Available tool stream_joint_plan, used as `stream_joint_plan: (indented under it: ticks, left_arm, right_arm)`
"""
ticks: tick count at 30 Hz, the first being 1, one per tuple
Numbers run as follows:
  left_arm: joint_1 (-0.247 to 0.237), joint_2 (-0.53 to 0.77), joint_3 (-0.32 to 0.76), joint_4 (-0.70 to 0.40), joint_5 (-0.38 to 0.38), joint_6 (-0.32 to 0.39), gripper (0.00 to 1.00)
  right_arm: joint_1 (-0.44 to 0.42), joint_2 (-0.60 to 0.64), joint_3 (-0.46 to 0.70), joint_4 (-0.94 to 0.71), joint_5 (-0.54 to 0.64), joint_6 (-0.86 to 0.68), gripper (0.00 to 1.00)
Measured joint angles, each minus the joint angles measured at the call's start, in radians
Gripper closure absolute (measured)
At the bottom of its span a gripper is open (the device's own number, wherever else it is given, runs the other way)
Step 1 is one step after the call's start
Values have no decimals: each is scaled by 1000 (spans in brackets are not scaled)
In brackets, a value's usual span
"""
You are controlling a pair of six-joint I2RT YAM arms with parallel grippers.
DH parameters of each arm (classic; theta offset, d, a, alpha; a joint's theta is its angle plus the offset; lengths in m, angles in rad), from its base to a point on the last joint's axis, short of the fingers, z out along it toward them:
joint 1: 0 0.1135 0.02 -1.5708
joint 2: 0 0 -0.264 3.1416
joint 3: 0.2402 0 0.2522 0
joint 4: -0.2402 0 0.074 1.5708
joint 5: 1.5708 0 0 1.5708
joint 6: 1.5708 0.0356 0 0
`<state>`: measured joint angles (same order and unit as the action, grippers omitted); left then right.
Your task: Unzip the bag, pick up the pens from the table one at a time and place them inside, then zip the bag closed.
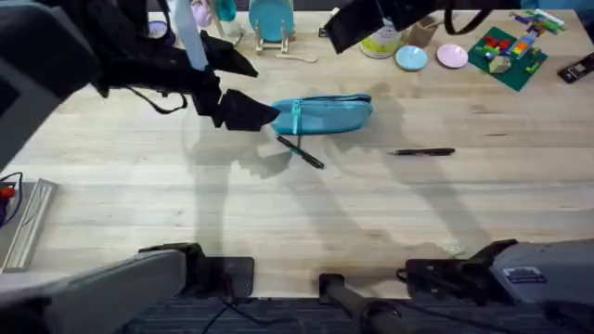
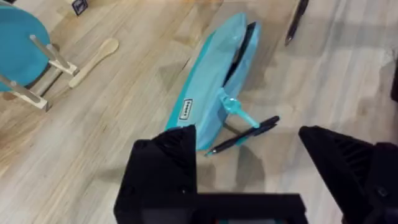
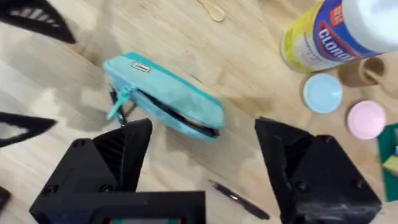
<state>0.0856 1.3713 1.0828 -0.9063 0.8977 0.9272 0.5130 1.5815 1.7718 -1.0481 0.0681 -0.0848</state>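
Note:
The turquoise bag (image 1: 327, 113) lies lengthwise on the table (image 1: 297, 213), its zipper partly open in the left wrist view, showing a dark slit (image 2: 244, 46). The zipper pull (image 2: 237, 109) sticks out at its side. One pen (image 1: 300, 151) lies just in front of the bag's left end, and the other pen (image 1: 422, 151) lies further right. My left gripper (image 1: 260, 91) hovers open at the bag's left end, with nothing between its fingers (image 2: 165, 168). My right gripper (image 3: 205, 162) is open above the bag (image 3: 165, 93).
Along the back edge stand a teal plate in a wooden rack (image 1: 271, 19), a wooden spoon (image 1: 295, 56), a Clorox tub (image 1: 380, 42), small blue (image 1: 411, 57) and pink (image 1: 452, 56) discs, and a green brick board (image 1: 510, 51). The front half of the table is bare wood.

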Motion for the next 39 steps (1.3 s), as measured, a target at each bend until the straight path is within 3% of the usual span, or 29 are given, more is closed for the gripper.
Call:
stream_joint_plan:
  ticks: [7, 12, 28, 37, 39]
  left_arm:
    - [0, -128, 0, -96, -6, -3, 7]
    - [0, -196, 0, -108, -8, -4, 8]
    - [0, -206, 0, -108, -72, -4, 8]
    - [0, -206, 0, -108, -82, -4, 7]
    - [0, -206, 0, -108, -83, -4, 7]
  right_arm:
    - [-15, 0, 0, 1, 7, -140, 4]
    - [-15, 0, 0, 22, -3, -272, 4]
    - [-15, 30, 0, 43, -5, -943, 4]
    - [-14, 31, 0, -56, -15, -1019, 6]
    - [-14, 31, 0, -62, -36, -1020, 143]
